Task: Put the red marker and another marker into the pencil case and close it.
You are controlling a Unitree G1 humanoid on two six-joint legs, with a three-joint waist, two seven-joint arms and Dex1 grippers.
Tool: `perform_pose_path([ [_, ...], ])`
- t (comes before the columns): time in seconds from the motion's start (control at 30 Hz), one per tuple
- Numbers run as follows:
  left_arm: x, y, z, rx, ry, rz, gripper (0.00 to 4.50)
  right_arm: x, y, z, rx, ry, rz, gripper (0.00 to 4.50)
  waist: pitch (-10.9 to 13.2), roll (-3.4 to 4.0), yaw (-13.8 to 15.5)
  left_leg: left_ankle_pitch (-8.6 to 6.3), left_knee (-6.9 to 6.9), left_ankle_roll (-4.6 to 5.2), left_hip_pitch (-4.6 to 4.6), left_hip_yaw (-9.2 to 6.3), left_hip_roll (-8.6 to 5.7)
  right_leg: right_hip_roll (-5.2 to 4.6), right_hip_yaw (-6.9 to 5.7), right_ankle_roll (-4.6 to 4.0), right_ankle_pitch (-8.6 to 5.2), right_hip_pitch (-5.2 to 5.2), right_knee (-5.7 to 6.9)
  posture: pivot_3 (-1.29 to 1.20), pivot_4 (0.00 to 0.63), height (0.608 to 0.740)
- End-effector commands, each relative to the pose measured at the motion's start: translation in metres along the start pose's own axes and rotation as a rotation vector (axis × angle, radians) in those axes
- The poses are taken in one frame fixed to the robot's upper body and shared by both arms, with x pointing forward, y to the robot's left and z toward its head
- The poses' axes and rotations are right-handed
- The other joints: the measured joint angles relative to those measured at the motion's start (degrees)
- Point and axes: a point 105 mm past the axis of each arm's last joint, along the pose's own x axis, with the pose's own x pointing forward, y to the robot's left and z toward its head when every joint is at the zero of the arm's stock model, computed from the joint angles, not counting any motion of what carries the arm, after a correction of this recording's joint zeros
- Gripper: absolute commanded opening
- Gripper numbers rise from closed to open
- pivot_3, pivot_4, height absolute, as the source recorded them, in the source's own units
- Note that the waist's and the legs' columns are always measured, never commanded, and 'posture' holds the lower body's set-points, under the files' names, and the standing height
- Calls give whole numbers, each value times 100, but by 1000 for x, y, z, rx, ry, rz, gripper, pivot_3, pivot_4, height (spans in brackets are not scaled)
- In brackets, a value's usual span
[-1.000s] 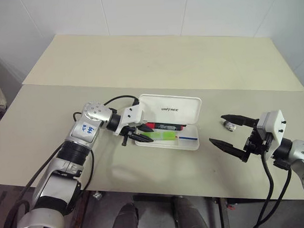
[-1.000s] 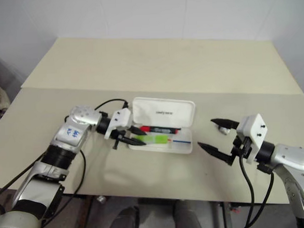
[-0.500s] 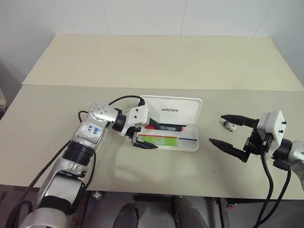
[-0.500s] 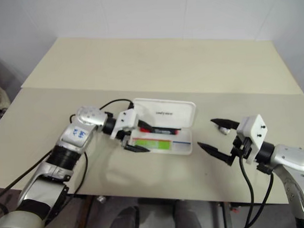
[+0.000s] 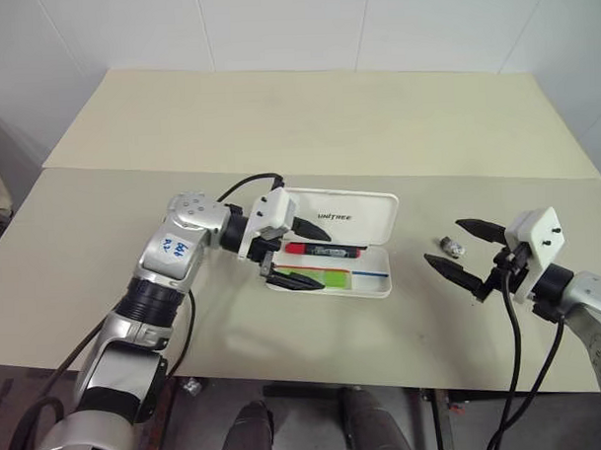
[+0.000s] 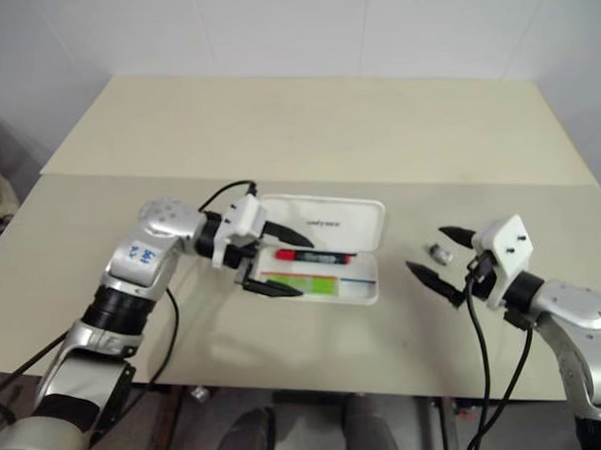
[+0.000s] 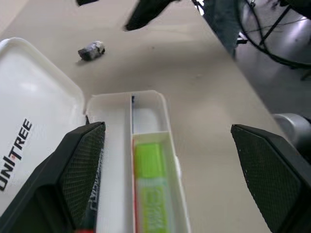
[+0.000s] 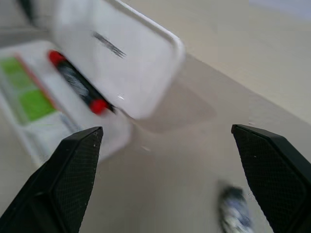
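pencil case: white, lid up; both markers inside | both tools: spread, empty

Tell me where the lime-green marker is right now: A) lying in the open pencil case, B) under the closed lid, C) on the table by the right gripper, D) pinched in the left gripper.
A: the lime-green marker lies in the front compartment of the open pencil case, beside the red marker, while the left gripper stands open over the case, holding nothing.
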Motion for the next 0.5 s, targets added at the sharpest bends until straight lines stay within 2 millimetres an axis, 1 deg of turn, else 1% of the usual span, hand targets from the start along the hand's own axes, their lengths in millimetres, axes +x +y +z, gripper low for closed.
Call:
perform_pose_path([
  [0.03,-21,3,19,51,-100,58,4451,2,-17,-10,9,84,-74,4500,0,0,5,1,0,0,0,0,0,0,0,0,0,0,1,0,150,740],
  [0.13,-42,1,34,67,-182,82,4451,7,-26,-15,45,109,-101,4500,0,0,-8,3,0,0,-1,0,-1,-1,0,-1,0,-2,2,0,150,740],
  [0.23,-59,-1,43,58,-227,101,4451,12,-29,-20,69,125,-87,4500,0,0,-19,3,-1,0,0,0,1,0,0,-1,0,-3,4,0,150,740],
  [0.43,-82,-1,59,53,-270,156,4451,20,-35,-29,73,156,-51,4500,0,-1,-15,3,-1,0,-2,0,0,-2,0,1,1,-2,-1,0,150,740],
  [0.5,-87,-2,61,51,-271,177,4451,22,-35,-34,84,162,-31,4500,1,-1,-9,3,-1,0,-2,0,0,-2,-1,1,1,-2,-2,0,150,740],
])
